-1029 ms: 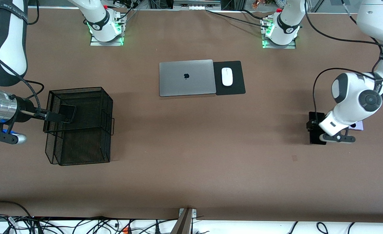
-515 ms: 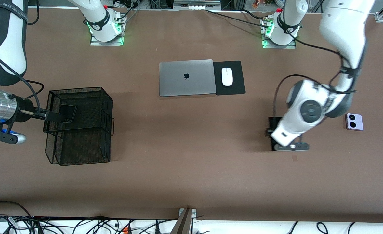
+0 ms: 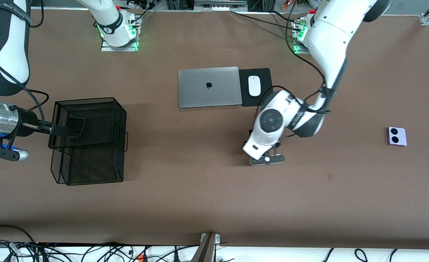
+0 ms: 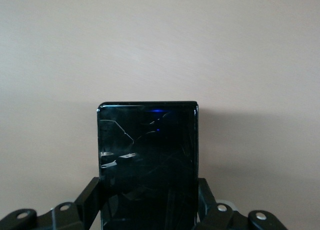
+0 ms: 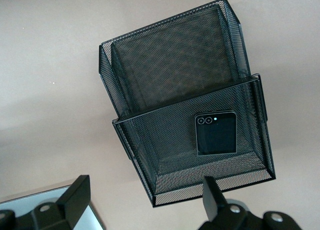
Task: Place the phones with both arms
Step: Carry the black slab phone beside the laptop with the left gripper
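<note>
Bare table (image 3: 200, 189) surrounds left gripper (image 4: 150, 210) clamping black slab phone (image 4: 148, 160) — right gripper (image 5: 145, 202) (fingers apart) over mesh basket (image 5: 250, 135).

A closed silver laptop (image 3: 208, 87) lies near the table's (image 3: 200, 189) robot-side edge, touching a black mouse pad (image 3: 263, 95) (white mouse (image 3: 254, 86) on it).

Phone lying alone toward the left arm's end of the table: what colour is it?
Lavender phone, with two black circles; front view shows it best.
</note>
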Tool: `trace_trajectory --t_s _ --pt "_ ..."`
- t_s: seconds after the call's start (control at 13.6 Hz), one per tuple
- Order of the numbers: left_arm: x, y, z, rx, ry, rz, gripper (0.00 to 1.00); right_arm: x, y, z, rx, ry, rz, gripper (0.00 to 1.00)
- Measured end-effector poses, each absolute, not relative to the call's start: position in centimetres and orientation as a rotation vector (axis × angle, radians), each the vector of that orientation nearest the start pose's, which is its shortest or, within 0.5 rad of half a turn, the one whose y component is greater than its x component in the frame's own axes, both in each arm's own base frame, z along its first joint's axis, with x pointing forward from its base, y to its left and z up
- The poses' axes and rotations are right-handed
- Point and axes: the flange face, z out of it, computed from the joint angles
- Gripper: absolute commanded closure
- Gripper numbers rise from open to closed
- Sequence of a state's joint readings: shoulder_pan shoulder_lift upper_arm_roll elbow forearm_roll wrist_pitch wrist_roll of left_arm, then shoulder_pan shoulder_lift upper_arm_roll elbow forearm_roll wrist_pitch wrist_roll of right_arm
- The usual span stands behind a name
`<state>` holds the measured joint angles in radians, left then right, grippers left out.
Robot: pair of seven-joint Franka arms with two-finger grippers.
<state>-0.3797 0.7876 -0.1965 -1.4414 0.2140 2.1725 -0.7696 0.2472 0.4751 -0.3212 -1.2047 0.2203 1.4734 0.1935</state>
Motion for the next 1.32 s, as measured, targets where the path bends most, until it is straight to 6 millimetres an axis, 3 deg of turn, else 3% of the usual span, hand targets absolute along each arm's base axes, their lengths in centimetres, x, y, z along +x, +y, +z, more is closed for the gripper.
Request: trace_trajectory --t_s 0.44,0.59,0.88,1.18,1.32 --pt "60.7 -48.8 24.0 -3.215 -0.22 -0.114 0.93 67.1 2.3 50.5 -3.043 0.377 0.293 0.01" --pt "60.3 -51.8 24.4 -3.296 -0.254 -0.168 0.93 67.1 2.4 50.5 -3.043 0.377 0.294 0.01" --pt "60.9 -53.8 23.6 -3.435 -0.465 -0.338 0.93 67.1 2.4 50.5 -3.043 0.377 0.295 0.01" --pt "60.6 -54.5 21.0 -3.472 -0.614 -0.375 0.93 67.1 2.4 50.5 -3.043 0.377 0.295 0.01" --pt "59.4 -55.7 19.5 -3.493 -0.658 -0.379 0.93 67.0 2.4 50.5 -3.042 0.377 0.3 0.0"
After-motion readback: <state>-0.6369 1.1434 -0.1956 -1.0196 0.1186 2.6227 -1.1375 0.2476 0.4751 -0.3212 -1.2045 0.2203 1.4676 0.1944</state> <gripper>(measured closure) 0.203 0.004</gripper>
